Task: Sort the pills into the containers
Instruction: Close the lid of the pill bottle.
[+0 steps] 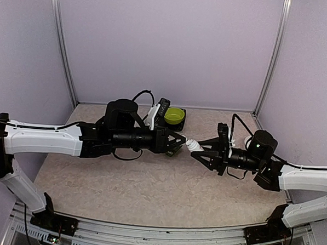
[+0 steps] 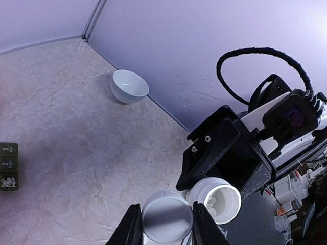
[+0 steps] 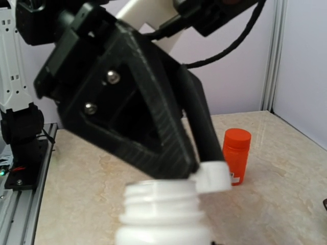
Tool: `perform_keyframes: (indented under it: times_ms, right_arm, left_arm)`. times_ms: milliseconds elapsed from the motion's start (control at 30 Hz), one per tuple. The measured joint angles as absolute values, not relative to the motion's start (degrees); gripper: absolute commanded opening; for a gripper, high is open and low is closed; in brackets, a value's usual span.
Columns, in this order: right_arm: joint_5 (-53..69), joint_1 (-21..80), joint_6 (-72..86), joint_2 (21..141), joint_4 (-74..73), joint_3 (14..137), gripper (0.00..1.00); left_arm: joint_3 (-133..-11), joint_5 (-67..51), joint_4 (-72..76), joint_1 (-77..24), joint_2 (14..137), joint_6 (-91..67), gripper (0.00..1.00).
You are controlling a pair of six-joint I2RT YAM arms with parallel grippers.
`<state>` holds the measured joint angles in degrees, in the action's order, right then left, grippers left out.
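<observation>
Open white plastic pill bottle [image 3: 161,204] clamped in right gripper [image 1: 196,148]. Left gripper [image 2: 167,224] pinches round white cap [image 2: 166,212] just beside the mouth. Dark green containers [image 2: 8,167] side by side.

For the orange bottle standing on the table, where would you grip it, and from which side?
The orange bottle stands upright, capped, with bare table beside it. Probably grip its round body below the cap, jaws level, coming in sideways rather than from above.

Pale lavender walls [image 1: 167,46], metal corner posts [image 1: 63,46], beige marbled tabletop [image 1: 149,187], aluminium rail [image 1: 163,235] along near edge
</observation>
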<state>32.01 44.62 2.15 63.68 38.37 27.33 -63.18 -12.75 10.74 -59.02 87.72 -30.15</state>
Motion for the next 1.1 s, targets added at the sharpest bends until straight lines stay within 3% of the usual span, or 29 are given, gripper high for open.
perform_keyframes:
  times_ms: [1100]
  right_arm:
    - [29.2, 45.0, 0.9, 63.9, 36.5, 27.6, 0.00]
  left_arm:
    - [-63.2, -17.4, 16.3, -59.3, 87.3, -32.4, 0.27]
